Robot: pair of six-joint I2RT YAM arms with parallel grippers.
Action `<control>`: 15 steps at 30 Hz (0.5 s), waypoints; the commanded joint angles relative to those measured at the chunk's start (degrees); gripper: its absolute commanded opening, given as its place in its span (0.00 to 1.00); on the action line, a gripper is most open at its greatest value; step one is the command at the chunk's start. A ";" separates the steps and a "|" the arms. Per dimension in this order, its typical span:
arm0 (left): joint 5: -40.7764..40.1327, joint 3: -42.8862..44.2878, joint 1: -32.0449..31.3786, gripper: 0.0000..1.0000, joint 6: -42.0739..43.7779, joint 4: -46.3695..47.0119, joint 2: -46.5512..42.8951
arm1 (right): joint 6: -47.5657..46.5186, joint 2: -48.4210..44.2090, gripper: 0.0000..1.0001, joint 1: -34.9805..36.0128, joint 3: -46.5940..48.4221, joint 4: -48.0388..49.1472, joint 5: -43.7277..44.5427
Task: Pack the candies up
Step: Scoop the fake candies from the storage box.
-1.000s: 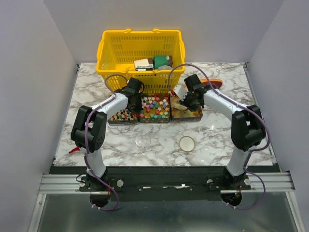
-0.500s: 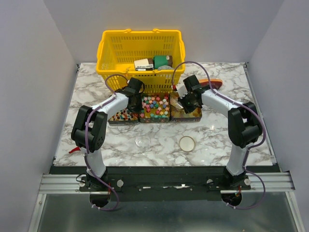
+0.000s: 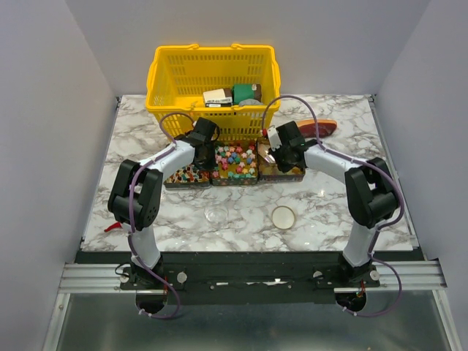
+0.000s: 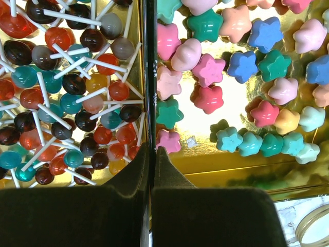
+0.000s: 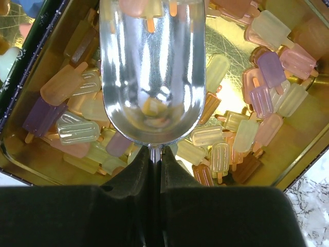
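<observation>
1. Marble table [image 3: 329, 212], grey walls. Yellow basket [image 3: 175, 80] sits at the back, with three open tins in a row just in front of it, side by side
2. All the candies are in the tins: lollipops [image 4: 77, 82] in the left tin [image 3: 186, 185], star candies [image 4: 208, 98] in the middle tin [image 3: 234, 182], popsicle gummies [image 5: 77, 131] in the right tin [image 5: 25, 69]. None look packed yet
3. Right gripper [image 5: 154, 154] is clenched on the thin handle of a metal scoop [image 5: 151, 67]. The bowl points away, low over the right tin, set up to dig gummies. A few pieces show at its far end
4. Left gripper [image 4: 153, 152] is clamped shut, tips at the seam between left and middle tins. Can't tell if it pinches a rim. My read: it braces the row against the scoop's push
5. Clear round container [image 3: 216, 214] and round lid [image 3: 283, 216] lie nearer the arms, apart from the tins, so likely the destination
</observation>
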 commanded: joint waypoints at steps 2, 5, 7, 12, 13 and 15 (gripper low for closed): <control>4.23 0.58 -1.89 0.02 0.00 0.38 1.36 | 0.95 -1.88 0.01 0.46 -5.19 4.51 3.51; 4.32 0.75 -1.89 0.15 0.18 0.56 0.66 | 0.86 -3.55 0.01 0.46 -6.24 4.42 2.81; 4.32 1.01 -1.89 0.23 0.26 0.47 0.22 | 1.04 -4.69 0.01 0.46 -7.12 4.51 2.98; 4.15 1.28 -1.89 0.39 0.53 0.91 -1.36 | 1.39 -9.44 0.01 0.46 -10.90 4.60 4.03; 4.06 1.45 -1.89 0.45 0.53 0.91 -1.71 | 1.30 -11.19 0.01 0.46 -11.43 4.60 4.30; 3.79 1.54 -1.89 0.49 0.70 1.26 -2.24 | 1.56 -13.30 0.01 0.46 -13.44 5.30 4.74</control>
